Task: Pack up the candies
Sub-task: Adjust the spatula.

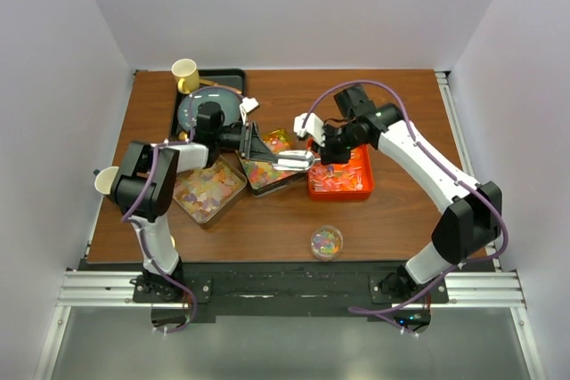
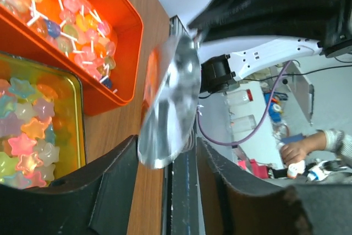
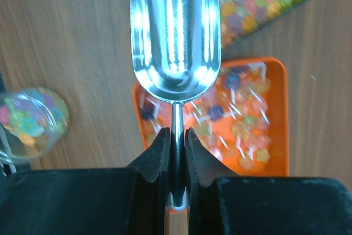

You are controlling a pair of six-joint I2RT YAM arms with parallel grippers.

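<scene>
Two claws, two different states. Your right gripper (image 3: 177, 131) is pinched tight on the thin handle of the metal scoop (image 3: 175, 31), with no gap showing on either side of the handle. The scoop bowl is empty and held above the gold tray (image 3: 281, 136). Your left gripper (image 2: 165, 141) is about half open and has hold of nothing. In the left wrist view the lower rim of the scoop bowl sits in line with the gap between its fingers, but you cannot tell whether it touches them. From the top, that claw sits over the middle of the gold tray (image 2: 80, 119), right beside the scoop tip, so the two claws crowd each other there. The candies (image 3: 242, 130) are split up: stick-type ones in the orange tray, star-shaped ones in the gold tray, pastel ones in a third tray (image 1: 230, 203) to the left, and some in a small clear jar (image 1: 327, 242) near the front edge of the table (image 1: 401, 220). A yellow cup (image 1: 184, 73) stands at the far left by the black tray (image 1: 233, 75).
</scene>
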